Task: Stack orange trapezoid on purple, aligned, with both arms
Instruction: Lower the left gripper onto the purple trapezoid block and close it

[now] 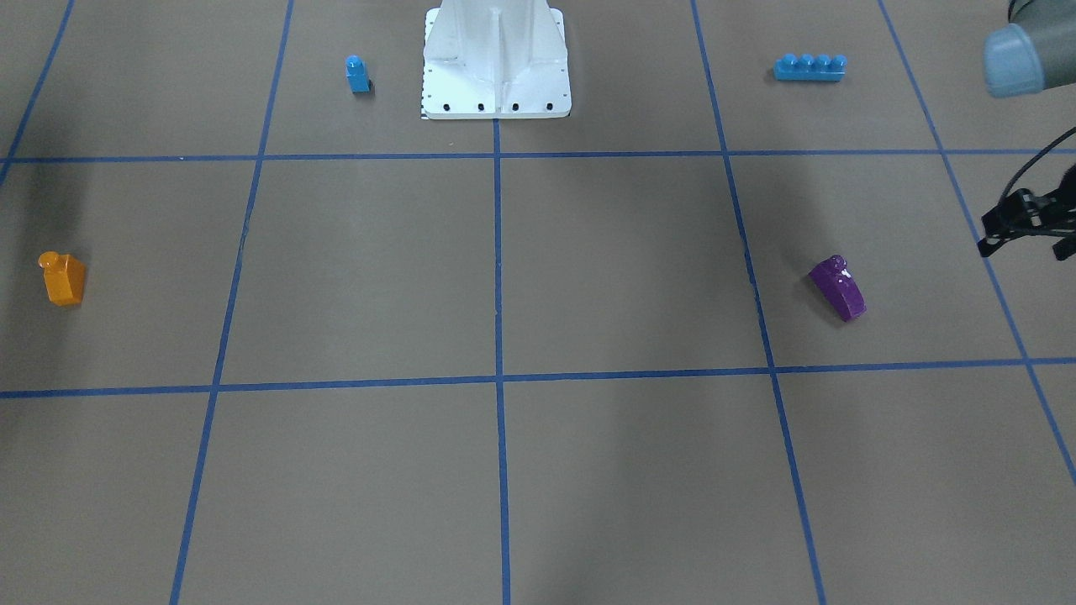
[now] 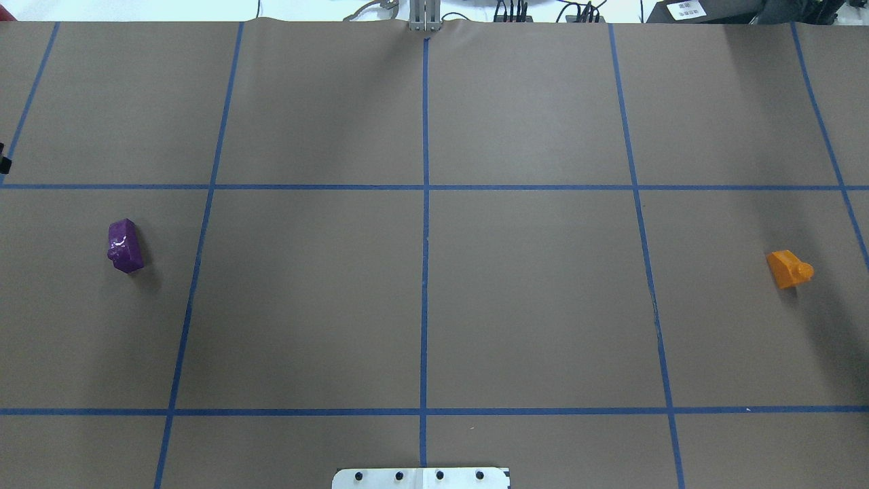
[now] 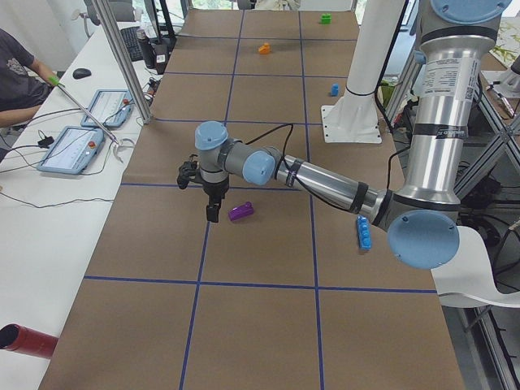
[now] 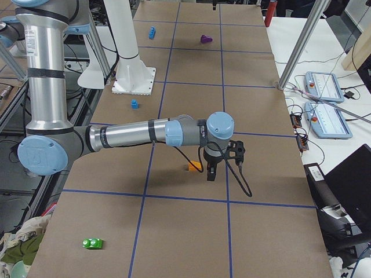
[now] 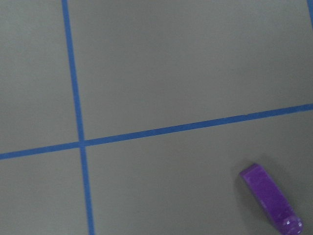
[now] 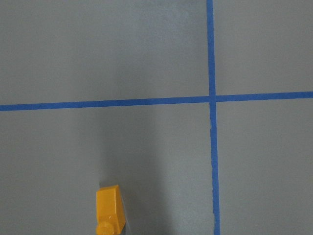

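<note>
orange trapezoid (image 2: 787, 269) sits upright on worktop (image 2: 529, 305), robot's right side. purple (image 2: 125, 246) on the left side, well apart, not stacked. left tool (image 3: 212, 213) hangs near purple, right tool (image 4: 210, 174) near orange trapezoid. both tools are open.

Brown table (image 2: 529, 305), marked into squares by blue tape lines (image 2: 425, 272). Orange trapezoid (image 2: 787, 269) lies on the robot's right and purple brick (image 2: 125, 246) on its left, well apart. White pedestal base (image 1: 496, 67) is flanked by small blue brick (image 1: 358, 74) and four-stud blue brick (image 1: 809, 67). Green brick (image 4: 93, 243) lies toward the right end.
</note>
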`<state>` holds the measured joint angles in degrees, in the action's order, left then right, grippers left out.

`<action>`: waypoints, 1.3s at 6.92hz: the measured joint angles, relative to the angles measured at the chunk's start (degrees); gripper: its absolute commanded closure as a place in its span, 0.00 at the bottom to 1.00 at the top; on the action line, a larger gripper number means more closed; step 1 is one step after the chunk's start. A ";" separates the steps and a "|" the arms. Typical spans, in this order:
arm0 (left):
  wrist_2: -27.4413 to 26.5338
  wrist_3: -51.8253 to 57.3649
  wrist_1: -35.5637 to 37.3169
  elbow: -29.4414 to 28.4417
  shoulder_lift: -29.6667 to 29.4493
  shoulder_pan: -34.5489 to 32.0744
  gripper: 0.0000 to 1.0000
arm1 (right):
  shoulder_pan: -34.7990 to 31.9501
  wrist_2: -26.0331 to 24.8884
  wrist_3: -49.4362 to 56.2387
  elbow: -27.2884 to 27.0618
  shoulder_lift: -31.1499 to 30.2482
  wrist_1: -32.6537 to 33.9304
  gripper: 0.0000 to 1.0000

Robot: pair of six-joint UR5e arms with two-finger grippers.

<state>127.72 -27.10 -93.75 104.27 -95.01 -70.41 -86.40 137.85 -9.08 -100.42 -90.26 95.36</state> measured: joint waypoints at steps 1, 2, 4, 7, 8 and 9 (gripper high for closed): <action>-1.23 -9.96 -3.27 0.31 0.12 3.43 0.00 | 0.24 -0.01 -0.32 0.07 0.48 -0.03 0.00; -2.12 -19.13 -6.42 0.23 0.38 6.83 0.00 | 0.31 0.09 -0.49 0.01 0.98 -0.02 0.00; -8.49 -33.33 -11.43 -0.49 0.52 15.32 0.00 | 0.34 0.73 -0.56 -0.36 1.31 -0.02 0.00; -11.49 -37.19 -16.35 -5.57 0.21 18.91 0.00 | 0.35 0.93 -0.50 -0.43 1.43 -0.01 0.00; -11.58 -37.40 -18.78 -8.00 -0.14 19.09 0.00 | 0.35 0.95 -0.48 -0.40 1.54 -0.02 0.00; -11.61 -37.62 -19.83 -9.17 -0.46 19.33 0.00 | 0.35 0.99 -0.44 -0.32 1.67 -0.06 0.00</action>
<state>116.12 -64.72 -113.57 95.10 -95.47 -51.08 -86.04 138.84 -9.52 -100.73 -88.59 95.30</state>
